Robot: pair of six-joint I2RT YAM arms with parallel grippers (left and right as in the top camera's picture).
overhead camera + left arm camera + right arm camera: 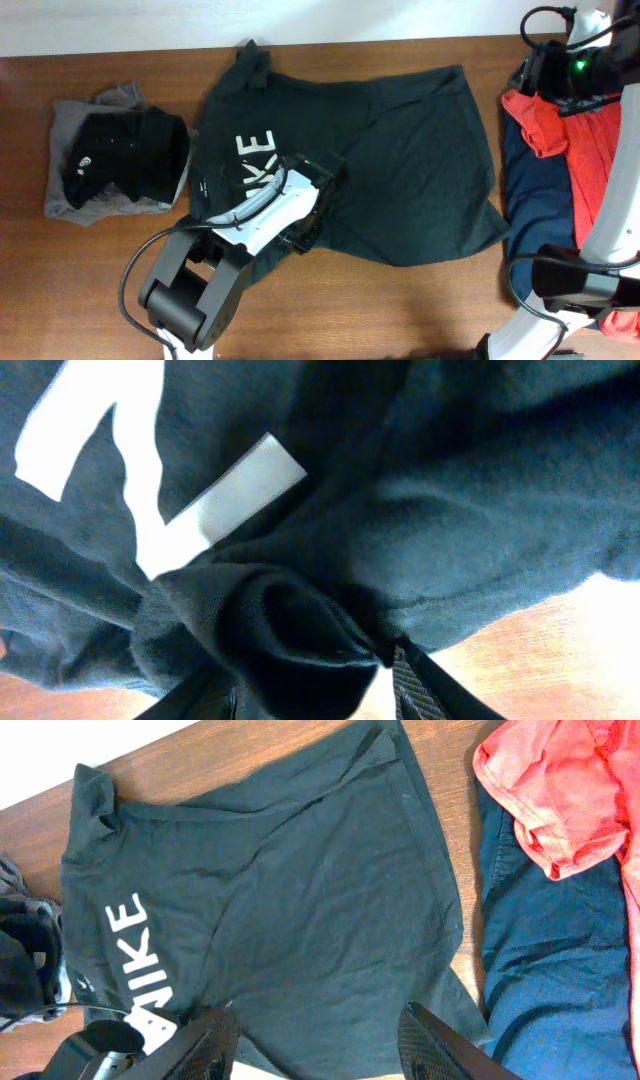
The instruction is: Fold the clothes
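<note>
Big dark T-shirt (410,150) w/ white letters (256,150) lies spread flat in the middle of the brown tabletop (400,310). L fingers (412,685) are part open at a bunch of its cloth by the letters. R fingers (215,1042) are part open, holding nothing.

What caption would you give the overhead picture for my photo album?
Left gripper reaches for the dark T-shirt on a wooden table, between a black-grey pile and red garments.
</note>
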